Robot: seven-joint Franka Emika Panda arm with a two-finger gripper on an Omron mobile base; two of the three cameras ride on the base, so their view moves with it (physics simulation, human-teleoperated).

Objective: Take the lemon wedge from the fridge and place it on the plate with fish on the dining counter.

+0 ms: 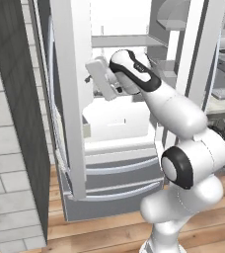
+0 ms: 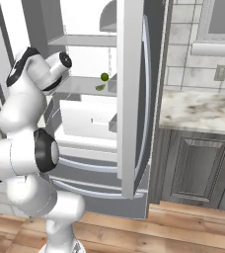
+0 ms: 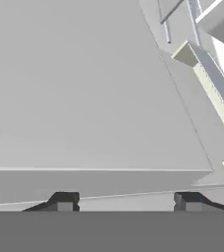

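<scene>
Your fridge [image 2: 129, 99] stands open at frame centre; on its white shelf [image 2: 82, 88] the lemon wedge [image 2: 100, 87] lies beside a small green fruit [image 2: 104, 76]. The gripper [image 3: 125, 201] shows spread jaws, pinching nothing.

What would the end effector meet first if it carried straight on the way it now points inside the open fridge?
Most likely a bare white inner surface of the fridge, probably the inner side of its left door; depth is unclear. The end effector has nothing between its open fingertips, and the lemon wedge is not on that line.
</scene>
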